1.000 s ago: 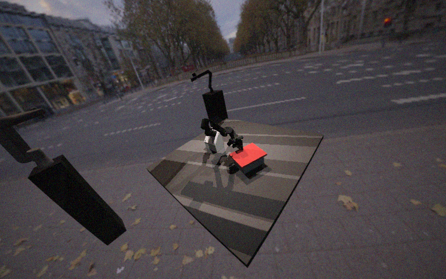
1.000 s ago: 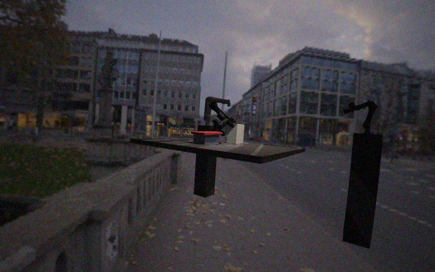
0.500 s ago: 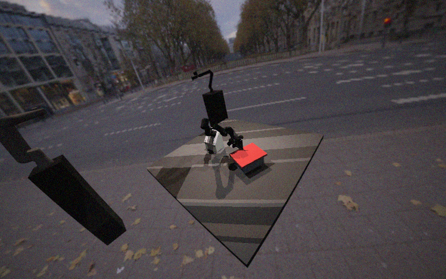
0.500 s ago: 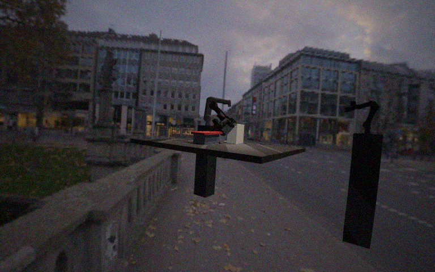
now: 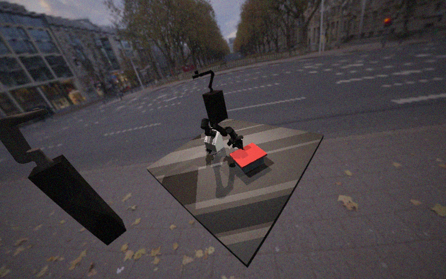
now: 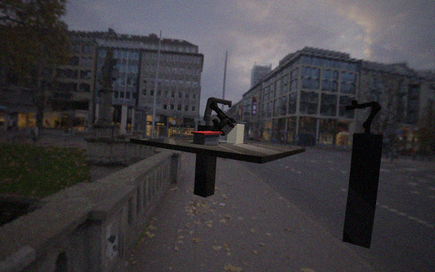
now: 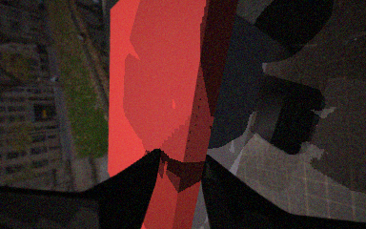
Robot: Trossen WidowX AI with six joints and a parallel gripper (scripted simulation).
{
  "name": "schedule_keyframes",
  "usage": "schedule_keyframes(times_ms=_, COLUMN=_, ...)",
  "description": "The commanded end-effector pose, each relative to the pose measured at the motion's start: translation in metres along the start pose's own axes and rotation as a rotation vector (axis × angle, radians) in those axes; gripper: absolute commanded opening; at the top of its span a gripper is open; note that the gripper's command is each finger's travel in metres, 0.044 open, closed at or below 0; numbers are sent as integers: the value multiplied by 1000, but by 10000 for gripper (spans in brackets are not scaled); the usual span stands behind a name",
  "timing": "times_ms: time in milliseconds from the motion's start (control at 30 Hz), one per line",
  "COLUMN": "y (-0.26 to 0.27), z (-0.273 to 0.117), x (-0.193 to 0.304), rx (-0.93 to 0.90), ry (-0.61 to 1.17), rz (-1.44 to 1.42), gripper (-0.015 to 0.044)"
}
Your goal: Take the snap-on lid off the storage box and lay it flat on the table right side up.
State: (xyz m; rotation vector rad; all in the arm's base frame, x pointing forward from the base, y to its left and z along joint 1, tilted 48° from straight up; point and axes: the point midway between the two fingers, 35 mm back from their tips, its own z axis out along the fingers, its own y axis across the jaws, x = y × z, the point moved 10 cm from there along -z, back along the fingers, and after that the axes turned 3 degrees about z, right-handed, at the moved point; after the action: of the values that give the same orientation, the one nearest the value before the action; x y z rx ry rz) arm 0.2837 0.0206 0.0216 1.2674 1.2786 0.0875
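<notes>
The red lid [image 5: 251, 155] [image 6: 207, 132] [image 7: 164, 52] lies over the top of the dark grey-blue storage box [image 5: 254, 165] [image 6: 204, 139] [image 7: 238, 83], which stands on the table [image 5: 241, 210] [image 6: 260, 157]. My gripper [image 5: 243, 148] [image 7: 181, 157] is shut on the lid's edge, on the arm's side of the box. In the wrist view one black finger is on the lid's top side and the other is past its rim. The lid looks nearly level in the top and exterior views. Whether its edge is raised off the box is too small to tell.
A white block-like object [image 5: 213, 142] [image 6: 236, 134] stands on the table beside the arm, on the side away from the box. Off the table, dark pedestals [image 5: 77, 199] [image 5: 215, 106] [image 6: 362, 188] carry other arms.
</notes>
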Motion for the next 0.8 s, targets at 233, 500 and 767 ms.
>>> schedule_keyframes(times_ms=233, y=1, z=1, x=0, rx=0, ry=1, rz=-1, gripper=0)
schedule_keyframes(times_ms=500, y=1, z=2, x=0, rx=0, ry=1, rz=-1, gripper=0)
schedule_keyframes(times_ms=767, y=2, z=2, x=0, rx=0, ry=1, rz=-1, gripper=0)
